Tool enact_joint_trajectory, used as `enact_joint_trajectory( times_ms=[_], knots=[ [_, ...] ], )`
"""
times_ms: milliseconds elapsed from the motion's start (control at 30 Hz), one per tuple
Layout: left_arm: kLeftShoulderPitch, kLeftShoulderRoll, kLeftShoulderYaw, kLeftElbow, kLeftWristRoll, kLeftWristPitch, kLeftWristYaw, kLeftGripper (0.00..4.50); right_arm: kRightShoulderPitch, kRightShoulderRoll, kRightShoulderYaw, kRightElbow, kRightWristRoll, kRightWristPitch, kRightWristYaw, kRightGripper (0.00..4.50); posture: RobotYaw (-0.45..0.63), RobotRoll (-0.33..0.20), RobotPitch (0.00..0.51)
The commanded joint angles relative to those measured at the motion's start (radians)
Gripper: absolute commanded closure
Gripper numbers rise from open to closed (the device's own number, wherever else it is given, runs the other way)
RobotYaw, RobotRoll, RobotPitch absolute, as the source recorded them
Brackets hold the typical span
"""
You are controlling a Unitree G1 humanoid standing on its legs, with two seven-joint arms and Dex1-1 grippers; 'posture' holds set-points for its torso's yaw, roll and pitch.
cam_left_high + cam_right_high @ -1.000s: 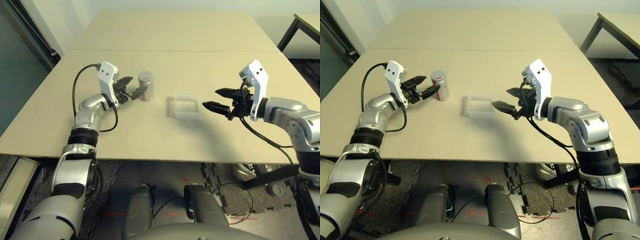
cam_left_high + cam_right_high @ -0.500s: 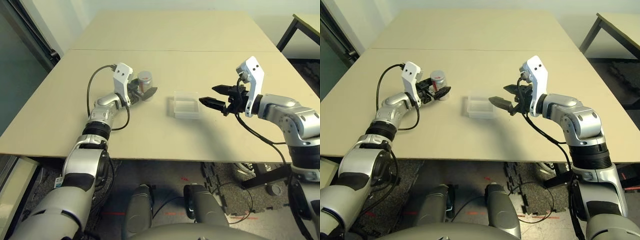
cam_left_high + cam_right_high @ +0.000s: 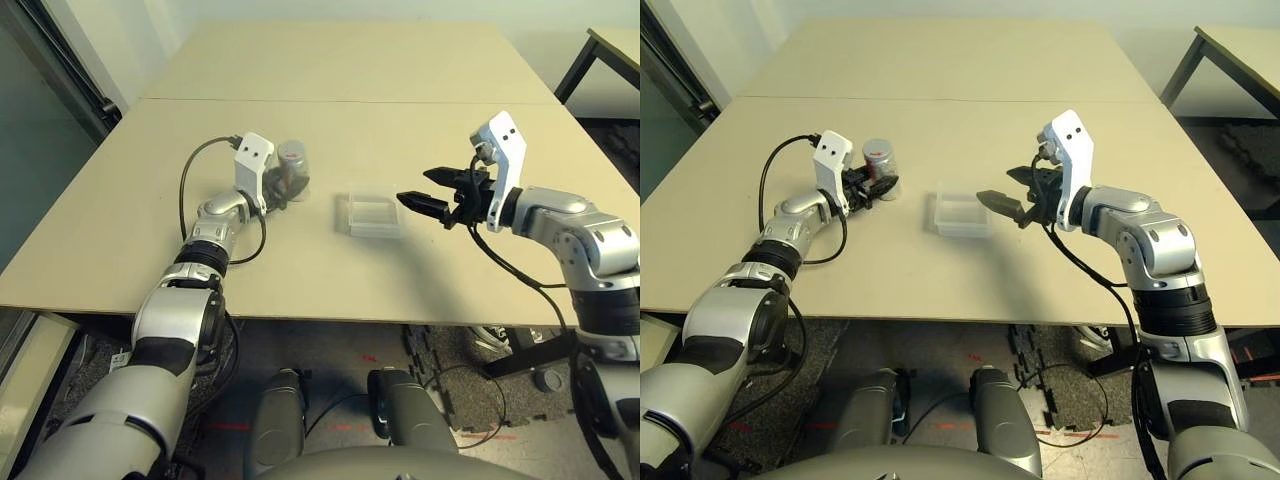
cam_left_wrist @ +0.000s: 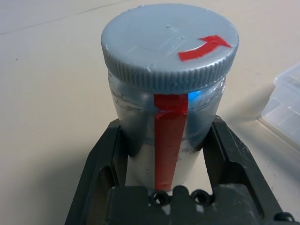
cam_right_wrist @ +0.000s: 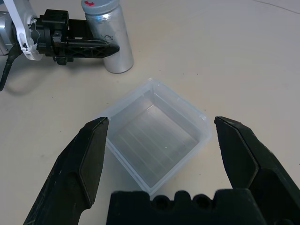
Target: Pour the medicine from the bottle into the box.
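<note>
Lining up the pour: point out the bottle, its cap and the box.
bottle (image 4: pixel 166 140): left wrist view, red stripe on its side.
cap (image 4: pixel 159 40): left wrist view, flat grey top.
box (image 5: pixel 154 138): right wrist view, clear floor.

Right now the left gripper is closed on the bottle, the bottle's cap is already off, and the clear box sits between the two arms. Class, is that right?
One detail is wrong: the cap is not off. The left wrist view shows the grey cap sitting on the bottle. The rest holds: the left gripper is closed on the bottle, and the clear box sits between the two arms.
</note>
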Motion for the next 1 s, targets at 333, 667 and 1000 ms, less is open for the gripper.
enact_joint_trajectory(
  times_ms=[333,667,1000],
  knots=[
    [0.039,0.057,-0.022,-0.358,-0.091,0.195,-0.323,2.06,-0.089,0.03,-0.04,-0.078,0.086,0.087,-0.022,0.0,-0.05,0.0,0.085],
    [0.177,0.145,-0.118,-0.756,-0.184,0.489,-0.545,2.06,-0.246,0.04,-0.02,-0.14,0.179,0.2,-0.004,0.0,-0.03,0.0,0.067],
    [0.153,0.131,-0.166,-0.758,-0.181,0.48,-0.598,2.06,-0.281,0.049,0.082,-0.161,0.196,0.253,0.056,0.0,-0.05,0.0,0.06]
  ],
)
